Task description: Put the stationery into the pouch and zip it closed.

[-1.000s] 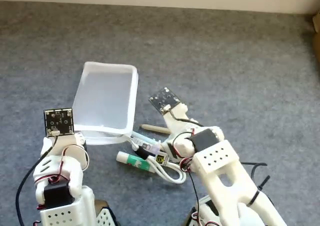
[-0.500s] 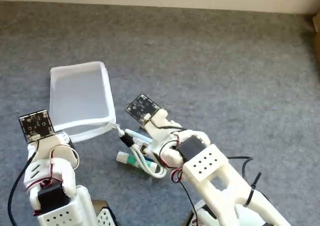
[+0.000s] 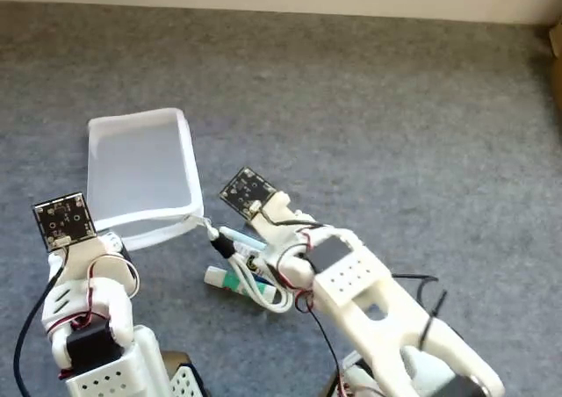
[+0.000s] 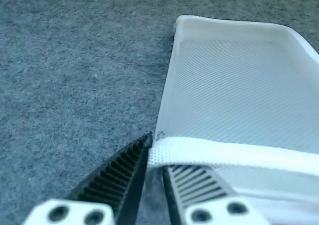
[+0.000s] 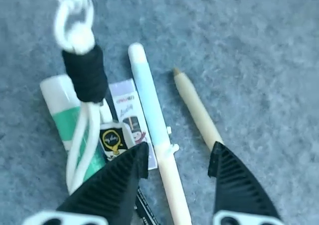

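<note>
From above we see the pouch (image 3: 140, 169), translucent white, lying flat on the grey carpet (image 3: 395, 90) left of centre, its near edge just beside the wrist of the left arm (image 3: 92, 300). The right arm (image 3: 351, 278) reaches in over a small cluster of stationery near the pouch's near right corner: a glue stick (image 3: 225, 279) with a green band, a blue pen (image 3: 239, 237) and a looped white cord (image 3: 268, 296), all outside the pouch. In the left wrist view we find the left gripper (image 4: 154, 146) with its ribbed jaws drawn almost together, pinching the end of the white band along the pouch's edge; the mesh body stretches away over the carpet. In the right wrist view the right gripper (image 5: 179, 150) hangs with its jaws spread wide and nothing between them, above the blue pen. A cream pencil (image 5: 197, 108) lies just beside the pen, apart from it. A small printed block (image 5: 127, 110) touches the pen's other side, next to the glue stick, and the cord with a black binding lies across them.
</note>
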Motion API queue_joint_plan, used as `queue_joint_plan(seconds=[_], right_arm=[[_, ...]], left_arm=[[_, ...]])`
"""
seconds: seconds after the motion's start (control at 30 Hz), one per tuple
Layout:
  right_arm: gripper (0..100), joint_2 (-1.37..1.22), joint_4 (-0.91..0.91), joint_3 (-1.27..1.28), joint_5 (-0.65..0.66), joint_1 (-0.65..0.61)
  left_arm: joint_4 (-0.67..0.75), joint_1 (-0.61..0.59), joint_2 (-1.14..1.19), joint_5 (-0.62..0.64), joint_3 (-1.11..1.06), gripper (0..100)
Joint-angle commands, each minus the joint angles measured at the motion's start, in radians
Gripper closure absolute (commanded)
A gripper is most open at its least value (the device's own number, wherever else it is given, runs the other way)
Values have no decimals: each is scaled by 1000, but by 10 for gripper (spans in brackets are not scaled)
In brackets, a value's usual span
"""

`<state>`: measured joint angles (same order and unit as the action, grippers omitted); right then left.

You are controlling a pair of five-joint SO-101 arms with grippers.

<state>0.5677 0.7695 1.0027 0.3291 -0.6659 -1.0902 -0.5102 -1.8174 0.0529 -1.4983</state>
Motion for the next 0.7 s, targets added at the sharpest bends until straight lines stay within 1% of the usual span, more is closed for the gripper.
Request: queue_joint_plan(seconds=[0.0,0.13,0.37,0.57,0.67], right_arm=[[811,-116,53,-170,17,12],[811,-251,140,-367,20,13],[811,-472,225,-604,160,16],[811,-665,246,-713,196,18],[811,-705,246,-725,198,42]], left_arm=[[21,-15,-10,12,58,993],[21,-15,-10,12,56,993],[57,-15,-10,12,28,992],[58,-13,-10,12,27,992],[66,-12,-10,12,25,992]])
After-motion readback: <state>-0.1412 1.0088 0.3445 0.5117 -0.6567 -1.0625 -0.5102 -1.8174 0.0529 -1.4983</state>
